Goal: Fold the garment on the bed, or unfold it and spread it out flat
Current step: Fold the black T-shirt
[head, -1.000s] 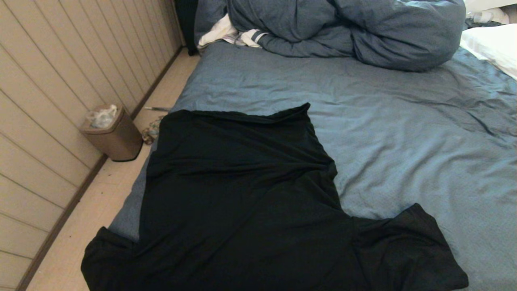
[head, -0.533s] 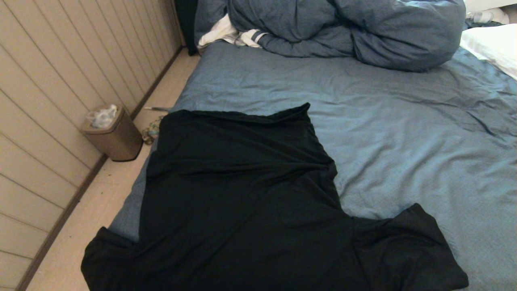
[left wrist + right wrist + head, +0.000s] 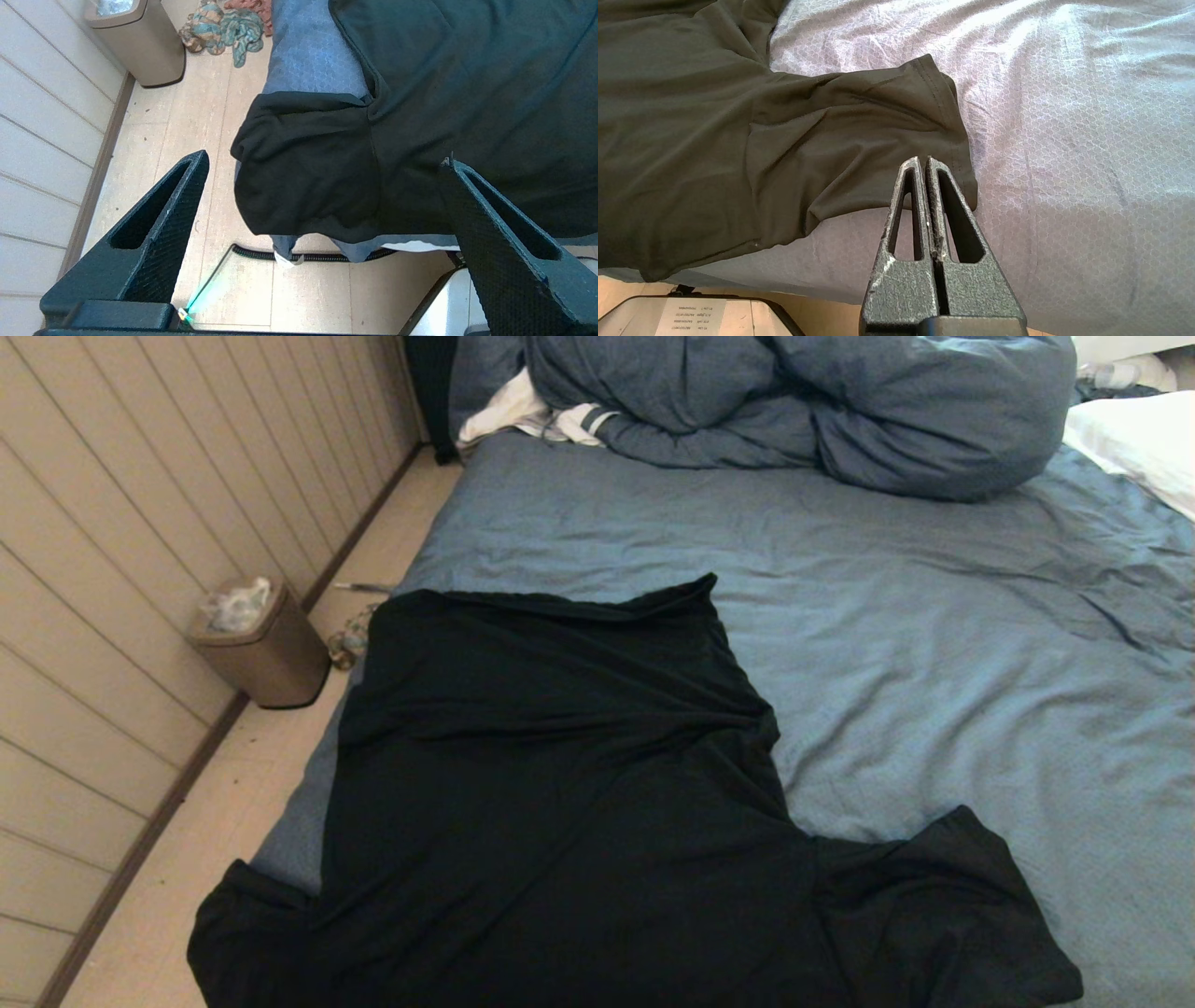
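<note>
The garment lies spread beyond both pincers. Left gripper gapes wide, empty; right gripper is closed, empty. The garment's hem points to 12 o'clock, long axis 12–6.

The right pincer rises from the bottom centre of the frame, its two fingers pressed together with nothing between them. Its tips sit over the hem of a sleeve of the black T-shirt, which fills the left half. The bed sheet covers the right half.
</note>
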Robot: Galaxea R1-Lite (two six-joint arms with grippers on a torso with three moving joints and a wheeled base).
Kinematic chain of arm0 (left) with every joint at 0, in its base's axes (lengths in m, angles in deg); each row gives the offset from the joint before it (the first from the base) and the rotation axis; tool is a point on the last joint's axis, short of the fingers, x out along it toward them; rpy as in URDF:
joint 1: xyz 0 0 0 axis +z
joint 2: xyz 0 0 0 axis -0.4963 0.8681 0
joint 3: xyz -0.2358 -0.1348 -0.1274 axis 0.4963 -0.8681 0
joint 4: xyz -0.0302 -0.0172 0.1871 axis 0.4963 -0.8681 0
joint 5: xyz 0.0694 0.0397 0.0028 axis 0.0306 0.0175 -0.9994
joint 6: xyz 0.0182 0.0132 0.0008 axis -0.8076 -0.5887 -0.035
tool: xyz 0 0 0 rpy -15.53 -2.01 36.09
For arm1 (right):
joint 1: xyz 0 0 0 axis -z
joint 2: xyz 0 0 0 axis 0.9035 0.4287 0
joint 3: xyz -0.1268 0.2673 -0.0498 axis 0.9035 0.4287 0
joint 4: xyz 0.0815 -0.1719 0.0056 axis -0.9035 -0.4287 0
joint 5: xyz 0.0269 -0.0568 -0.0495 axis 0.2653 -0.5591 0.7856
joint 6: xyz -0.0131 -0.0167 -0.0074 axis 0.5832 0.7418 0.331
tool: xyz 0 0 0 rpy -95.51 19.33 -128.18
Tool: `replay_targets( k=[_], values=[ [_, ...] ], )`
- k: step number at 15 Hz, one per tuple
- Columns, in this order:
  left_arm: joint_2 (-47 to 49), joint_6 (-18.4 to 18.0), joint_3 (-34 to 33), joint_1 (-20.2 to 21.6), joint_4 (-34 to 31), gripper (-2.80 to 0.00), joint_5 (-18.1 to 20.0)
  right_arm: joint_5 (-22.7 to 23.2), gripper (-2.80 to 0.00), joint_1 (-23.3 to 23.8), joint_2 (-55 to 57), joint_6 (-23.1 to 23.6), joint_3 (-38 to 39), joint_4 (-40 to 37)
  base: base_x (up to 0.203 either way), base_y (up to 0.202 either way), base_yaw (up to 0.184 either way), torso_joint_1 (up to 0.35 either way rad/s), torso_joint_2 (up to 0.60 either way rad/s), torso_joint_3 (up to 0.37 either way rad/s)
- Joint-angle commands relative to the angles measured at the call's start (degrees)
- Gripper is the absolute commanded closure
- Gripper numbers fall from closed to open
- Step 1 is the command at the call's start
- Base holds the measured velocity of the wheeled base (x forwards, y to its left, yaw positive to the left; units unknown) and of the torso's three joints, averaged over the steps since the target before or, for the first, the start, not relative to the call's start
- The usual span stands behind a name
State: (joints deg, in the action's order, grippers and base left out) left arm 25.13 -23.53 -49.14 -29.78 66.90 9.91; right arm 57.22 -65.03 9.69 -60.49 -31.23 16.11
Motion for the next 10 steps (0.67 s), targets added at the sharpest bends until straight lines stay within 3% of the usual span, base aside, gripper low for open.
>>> replay_targets(
  k=[1,10],
  values=[
    [0.0,0.0,0.0,-0.1,0.0,-2.80,0.0,0.0,0.00,0.0,0.0,0.0,0.0,0.0,0.000,0.000,0.000,0.000,0.00,0.000],
    [0.0,0.0,0.0,-0.1,0.0,-2.80,0.0,0.0,0.00,0.0,0.0,0.0,0.0,0.0,0.000,0.000,0.000,0.000,0.00,0.000]
  ],
)
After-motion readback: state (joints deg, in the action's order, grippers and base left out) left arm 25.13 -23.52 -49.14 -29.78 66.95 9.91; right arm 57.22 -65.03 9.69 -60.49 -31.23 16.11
